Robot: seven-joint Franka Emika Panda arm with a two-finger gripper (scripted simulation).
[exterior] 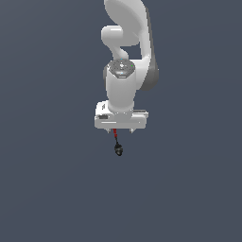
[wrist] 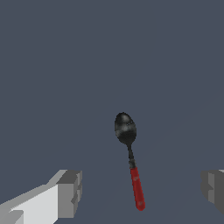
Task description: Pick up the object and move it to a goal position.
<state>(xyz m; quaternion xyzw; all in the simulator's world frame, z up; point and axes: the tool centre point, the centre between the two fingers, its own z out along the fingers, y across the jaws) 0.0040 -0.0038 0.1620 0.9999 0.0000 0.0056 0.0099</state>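
Pincer [wrist: 140, 192] wide apart, above black-bowled red-handled spoon [wrist: 129, 158], not gripping

The white Panda arm [exterior: 124, 61] is reaching straight down, its wrist folded above the gripper [exterior: 121, 128]. The jaws are standing wide apart, one grey fingertip [wrist: 70, 192] showing at each edge of the wrist view, gripping nothing.

- spoon [wrist: 129, 158]: glossy black bowl and neck, red handle
- gripper [wrist: 140, 190]: white body, grey finger pads [wrist: 70, 194]
- arm [exterior: 124, 71]: white, grey joints
- ground [exterior: 47, 165]: plain slate blue-grey
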